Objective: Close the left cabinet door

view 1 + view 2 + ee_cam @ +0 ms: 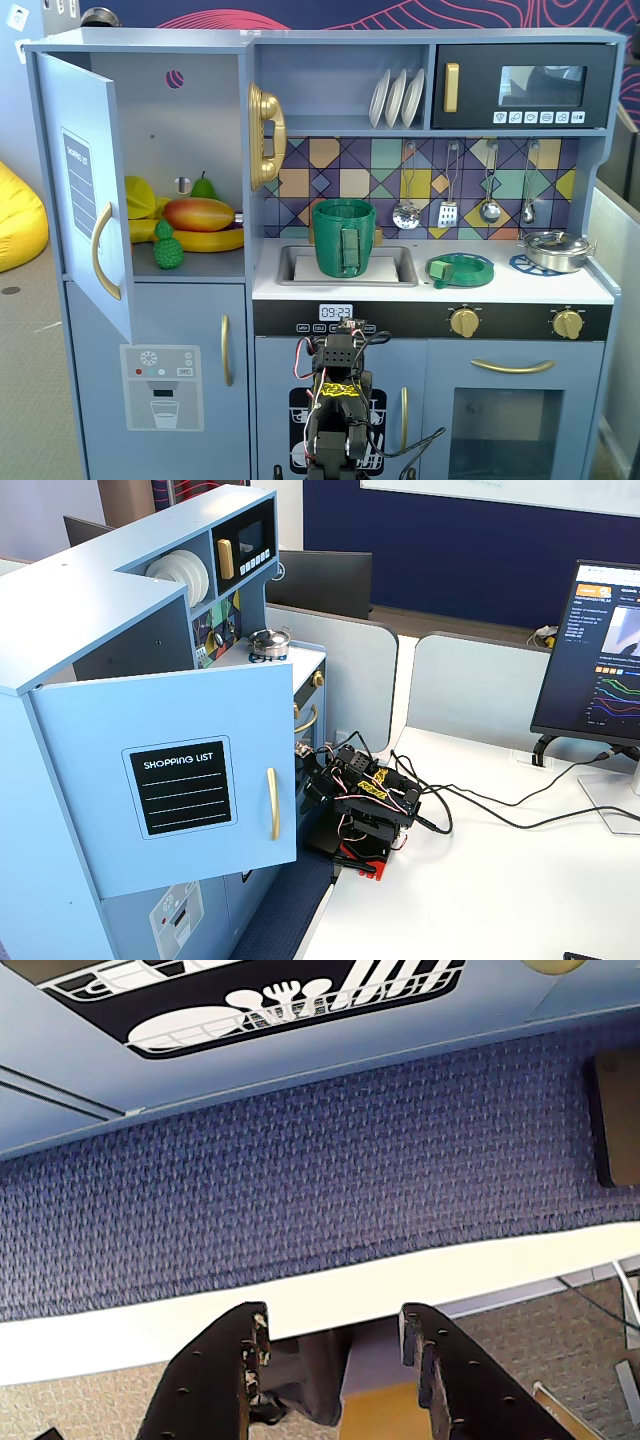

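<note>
The left cabinet door is a tall light-blue panel with a black "SHOPPING LIST" label and a curved gold handle. It stands swung wide open from the toy kitchen's upper left compartment; it also shows in a fixed view. My arm sits folded low in front of the kitchen's middle, well right of and below the door; it shows beside the door's free edge in a fixed view. In the wrist view my gripper is open and empty, pointing at blue carpet and the white table edge.
Toy fruit lies in the open compartment. A gold phone hangs on the divider. The dispenser door is below. A green pot sits in the sink. A monitor and cables are on the white table.
</note>
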Available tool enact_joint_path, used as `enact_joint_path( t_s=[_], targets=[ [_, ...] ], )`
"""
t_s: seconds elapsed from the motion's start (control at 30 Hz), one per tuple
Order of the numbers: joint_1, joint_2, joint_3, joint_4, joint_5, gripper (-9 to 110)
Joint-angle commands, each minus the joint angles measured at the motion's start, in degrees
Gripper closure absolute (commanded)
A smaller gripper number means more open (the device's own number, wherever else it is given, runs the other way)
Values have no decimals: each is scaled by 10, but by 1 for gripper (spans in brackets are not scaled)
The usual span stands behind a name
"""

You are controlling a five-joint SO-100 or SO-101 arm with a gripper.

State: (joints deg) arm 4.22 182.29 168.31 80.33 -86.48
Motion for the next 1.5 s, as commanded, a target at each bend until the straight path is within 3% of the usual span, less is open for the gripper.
enact_joint_path(
  t_s=[0.0,0.33,0.57,0.77,1.07,1.47],
  targets=[
    [6,-1,35,74,1,101],
    [-11,-1,35,73,3,101],
    [-210,-4,-76,11,116,101],
    [-416,4,-231,-15,110,102],
    [-613,-70,-462,-98,-15,102],
    [-875,-236,-642,-343,-206,102]
  ],
)
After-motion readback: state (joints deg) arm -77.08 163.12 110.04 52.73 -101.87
